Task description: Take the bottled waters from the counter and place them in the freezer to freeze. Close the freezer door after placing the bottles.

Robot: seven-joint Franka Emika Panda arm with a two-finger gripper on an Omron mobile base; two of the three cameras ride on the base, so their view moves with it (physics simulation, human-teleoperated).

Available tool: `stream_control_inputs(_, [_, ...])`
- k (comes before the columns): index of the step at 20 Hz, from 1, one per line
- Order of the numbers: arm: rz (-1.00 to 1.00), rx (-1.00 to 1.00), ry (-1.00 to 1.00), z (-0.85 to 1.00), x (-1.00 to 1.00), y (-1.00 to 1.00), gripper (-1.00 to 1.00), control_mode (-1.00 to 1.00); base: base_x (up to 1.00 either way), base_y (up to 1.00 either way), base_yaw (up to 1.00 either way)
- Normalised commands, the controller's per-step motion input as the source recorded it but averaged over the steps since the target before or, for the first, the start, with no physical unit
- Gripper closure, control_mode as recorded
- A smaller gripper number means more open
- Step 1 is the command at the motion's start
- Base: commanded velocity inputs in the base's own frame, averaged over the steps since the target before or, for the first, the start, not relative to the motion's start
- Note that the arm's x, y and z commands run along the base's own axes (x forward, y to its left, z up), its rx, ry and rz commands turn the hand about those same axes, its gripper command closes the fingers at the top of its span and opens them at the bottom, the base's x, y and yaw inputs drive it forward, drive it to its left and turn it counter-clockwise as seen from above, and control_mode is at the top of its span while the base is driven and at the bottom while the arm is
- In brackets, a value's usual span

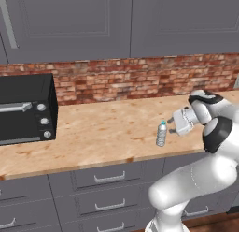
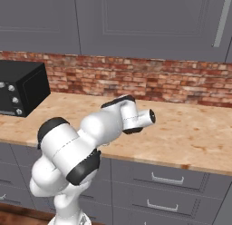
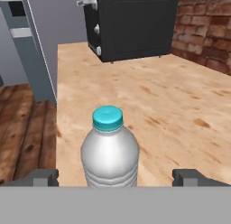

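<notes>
- Left base view: the clear bottle (image 1: 161,134) with the teal cap stands upright on the bench (image 1: 102,133), near its front edge, at about 4 o'clock from the picture's middle. The arm's fingers (image 1: 171,125) reach in sideways from 3 o'clock, just beside the bottle, one tip at its shoulder and one lower. A black toaster oven (image 1: 25,109) sits well apart at 9 o'clock.
- Right base view: the arm (image 2: 90,133) is folded over the bench (image 2: 195,133) front, its wrist pointing toward 3 o'clock. The toaster oven (image 2: 22,88) sits at 9 o'clock by the brick wall (image 2: 136,81).
- Hand view: the bottle (image 3: 109,151) rises at 6 o'clock, centred between the two dark fingertips (image 3: 43,177), which stand spread wide with a clear gap on each side, gripping nothing. The toaster oven (image 3: 133,24) lies beyond at 12 o'clock, and a slate-blue panel (image 3: 40,47) stands at 10 o'clock, perhaps the freezer.
- Step in hand, as I judge it: lining up the first grasp; no bottle is taken yet.
- Next move: ease a little further so the tips pass the bottle's body, close squarely on the ribbed middle, lift straight, then carry it toward the freezer. A skewed squeeze could tip the light bottle.
</notes>
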Motion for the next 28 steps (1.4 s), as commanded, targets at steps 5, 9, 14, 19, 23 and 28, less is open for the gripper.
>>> stream_control_inputs(5, [0.0, 0.0, 0.0, -0.02, 0.04, 0.01, -1.0, -1.0, 0.0, 0.0, 0.0])
stream_control_inputs(9, [0.01, 0.0, 0.0, 0.0, 0.0, 0.03, -1.0, -1.0, 0.0, 0.0, 0.0])
stream_control_inputs(14, [0.03, 0.0, 0.01, -0.03, 0.0, 0.15, -1.0, -1.0, 0.0, 0.0, 0.0])
stream_control_inputs(19, [0.05, 0.0, 0.03, -0.08, 0.0, 0.22, -1.0, -1.0, 0.0, 0.0, 0.0])
stream_control_inputs(23, [0.06, 0.0, 0.04, -0.01, 0.0, 0.2, -1.0, -1.0, 0.0, 0.0, 0.0])
stream_control_inputs(28, [0.06, 0.0, 0.05, -0.08, 0.0, 0.18, -1.0, -1.0, 0.0, 0.0, 0.0])
